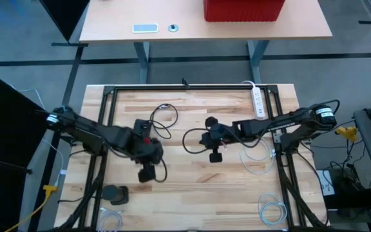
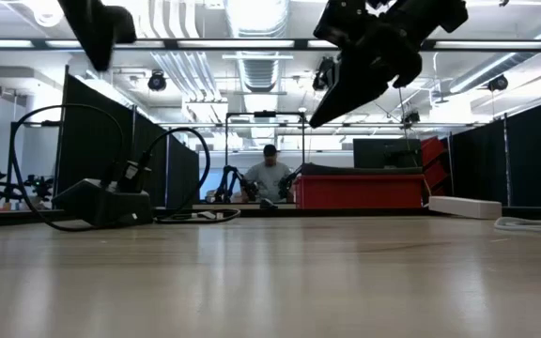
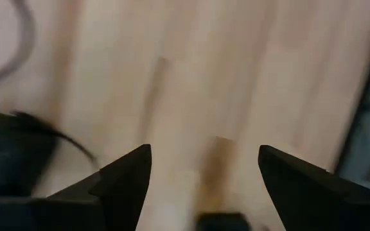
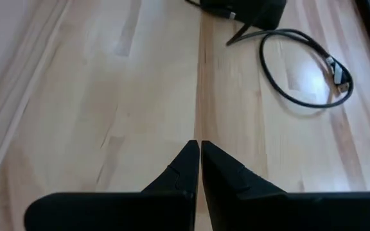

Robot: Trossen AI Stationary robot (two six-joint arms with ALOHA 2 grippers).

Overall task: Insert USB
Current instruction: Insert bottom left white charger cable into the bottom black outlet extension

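The left gripper [image 1: 148, 173] hung over the left-middle part of the wooden table [image 1: 192, 193], a little nearer to the front edge than the middle. In the left wrist view its two dark fingers [image 3: 124, 176] stood wide apart, with only bare wood between them, so this gripper held nothing.

The right gripper [image 1: 215, 154] was over the middle of the table, well apart from the left one. In the right wrist view its fingers [image 4: 185, 167] were pressed together, tip against tip, and nothing was between them.

The USB cable [image 4: 304, 70] lay flat on the wood in a loose loop, ending in a small plug [image 4: 340, 76]. It came out from a black hub [image 4: 246, 9], which was partly cut by the edge of that view. In the low view the same black hub [image 2: 101, 202] sat on the table at the left, with cables arching up above it. From the high view the hub and its cables lay between the two arms, in the far-left half of the table, but I cannot tell there where exactly the plug was.

A white power strip [image 1: 258, 102] lay at the far right edge of the table. White cable coils [image 1: 270, 211] rested at the near right corner. A round dark object [image 1: 114, 194] sat near the front left. Behind the table, a person [image 2: 269, 176] was sitting far off in the room, beside a red bin [image 2: 360, 191].
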